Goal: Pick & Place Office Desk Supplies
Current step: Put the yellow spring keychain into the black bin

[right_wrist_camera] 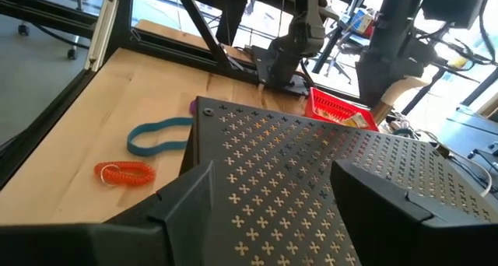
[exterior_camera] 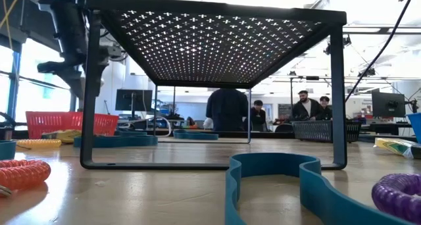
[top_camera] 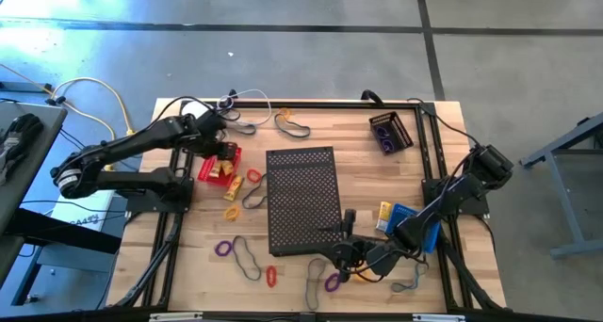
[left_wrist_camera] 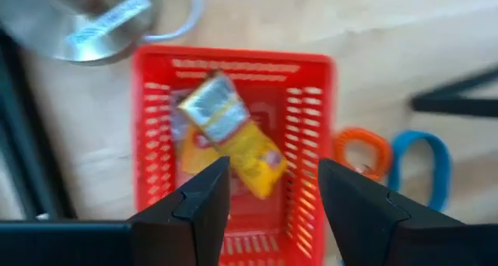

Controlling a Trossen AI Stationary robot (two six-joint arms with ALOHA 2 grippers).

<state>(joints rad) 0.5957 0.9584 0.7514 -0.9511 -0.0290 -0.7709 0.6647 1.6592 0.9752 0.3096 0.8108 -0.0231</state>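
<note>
Left hand above red basket, fingers apart, holding nothing; yellow packets lie in the basket. Right hand at the tabletop's near edge by black perforated stand, fingers apart, empty.

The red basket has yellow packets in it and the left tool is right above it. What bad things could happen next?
1. The left tool hangs open right over the red basket. If it dips, a finger could catch the rim and tip it.
2. The yellow packets lie piled crookedly, so another item dropped in might bounce out.
3. The right tool, open by the black stand, may bump it while reaching for the purple loop.
</note>
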